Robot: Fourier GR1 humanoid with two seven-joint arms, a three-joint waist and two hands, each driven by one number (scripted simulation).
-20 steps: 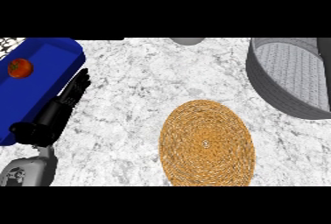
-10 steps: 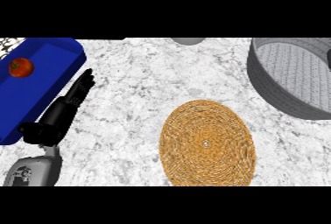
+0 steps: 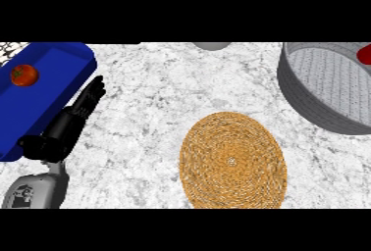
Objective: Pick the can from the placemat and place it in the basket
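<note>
Some stuff is cut off. At the far right edge a red thing [image 3: 366,54] peeks out inside the grey basket [image 3: 319,110]; only a small bit shows, so can't tell if it's the can. The basket is cut by the right edge too. A grey round thing [image 3: 211,45] at the far edge shows only its near rim, & a white net-like bit [image 3: 10,49] sits in the far left corner, too little to name. The left robot hand [image 3: 64,128] lies open w/ straight fingers [image 3: 91,95] just beside the blue tray [image 3: 51,93], holding nothing. A red tomato [image 3: 24,75] lies in the tray. The round woven placemat [image 3: 232,162] lies near the middle of the white & grey marble counter [image 3: 145,98].
</note>
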